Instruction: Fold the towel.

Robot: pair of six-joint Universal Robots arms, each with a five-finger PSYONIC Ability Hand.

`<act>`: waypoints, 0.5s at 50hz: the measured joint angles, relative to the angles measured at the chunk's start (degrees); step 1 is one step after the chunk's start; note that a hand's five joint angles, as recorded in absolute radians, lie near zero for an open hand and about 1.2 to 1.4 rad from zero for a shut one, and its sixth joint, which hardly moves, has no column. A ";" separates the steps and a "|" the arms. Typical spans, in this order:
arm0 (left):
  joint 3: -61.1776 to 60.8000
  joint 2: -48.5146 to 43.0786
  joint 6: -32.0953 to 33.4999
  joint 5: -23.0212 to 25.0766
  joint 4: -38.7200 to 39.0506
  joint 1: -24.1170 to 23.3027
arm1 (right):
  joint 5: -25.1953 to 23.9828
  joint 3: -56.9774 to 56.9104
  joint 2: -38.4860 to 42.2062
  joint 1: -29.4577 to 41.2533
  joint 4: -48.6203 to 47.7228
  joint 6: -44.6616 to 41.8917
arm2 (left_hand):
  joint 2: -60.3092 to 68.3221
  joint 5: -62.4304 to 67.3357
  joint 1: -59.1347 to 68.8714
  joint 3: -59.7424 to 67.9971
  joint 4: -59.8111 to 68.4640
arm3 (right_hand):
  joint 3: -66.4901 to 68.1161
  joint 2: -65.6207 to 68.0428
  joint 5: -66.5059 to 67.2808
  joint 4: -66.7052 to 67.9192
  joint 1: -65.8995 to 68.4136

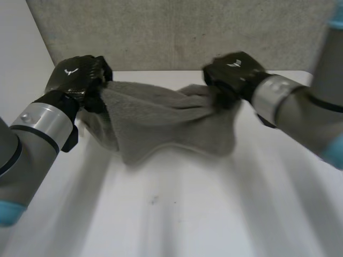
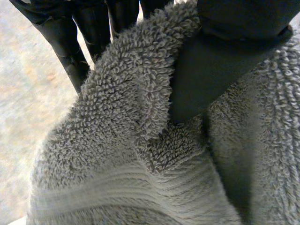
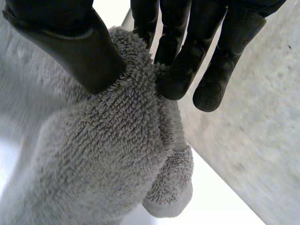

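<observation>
Now the towel point(image 1: 161, 123) hangs lifted over the far side of the desk point(image 1: 187, 214), held at both ends.
Your left hand point(image 1: 80, 77) pinches one end of the upper edge between thumb and fingers, and your right hand point(image 1: 233, 72) pinches the other (the cloth sags between them). Keep both pinches firm, draw the hands apart to take out the sag, then lower evenly so the edges line up.

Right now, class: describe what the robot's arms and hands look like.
Grey tubular arms with light-blue caps. A silvery wrist band joins each to a glossy black hand; the left hand and right hand each carry a small white mark.
</observation>
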 measured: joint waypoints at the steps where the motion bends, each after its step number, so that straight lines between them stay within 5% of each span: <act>1: -0.47 0.69 0.12 0.12 -0.18 -0.73 | -0.17 3.30 -2.53 -1.08 0.68 -2.55 | 0.00 0.00 0.00 0.00 0.01 | 0.00 0.00 0.00 0.00 0.00; 9: -10.63 1.82 1.66 2.51 -3.37 -4.75 | -0.35 29.13 -15.45 -6.06 2.68 -26.37 | -0.40 0.00 0.00 -0.28 -0.44 | -3.54 -0.55 -1.68 -3.69 -2.78; 11: -13.23 1.52 2.36 3.21 -4.34 -5.32 | -0.15 33.07 -16.34 -6.38 3.13 -31.09 | -2.69 -0.81 -0.89 -2.53 -2.74 | -17.90 -14.71 -15.52 -18.13 -16.81; 16: -18.39 0.85 4.84 4.63 -7.55 -6.52 | 0.43 38.77 -16.93 -6.88 4.56 -39.79 | -43.31 -42.50 -41.66 -42.64 -43.02 | -57.99 -54.54 -57.11 -57.70 -57.09; 22: -17.93 1.29 6.56 4.91 -11.04 -6.99 | -0.14 34.91 -16.43 -7.13 3.65 -31.55 | -57.84 -55.26 -55.43 -57.73 -57.86 | -62.49 -57.92 -61.30 -61.68 -62.23; 25: -15.36 2.18 6.82 4.65 -12.04 -6.78 | -1.01 31.19 -16.20 -7.61 1.90 -19.94 | -58.79 -55.90 -56.25 -58.68 -58.82 | -62.49 -57.92 -61.30 -61.68 -62.40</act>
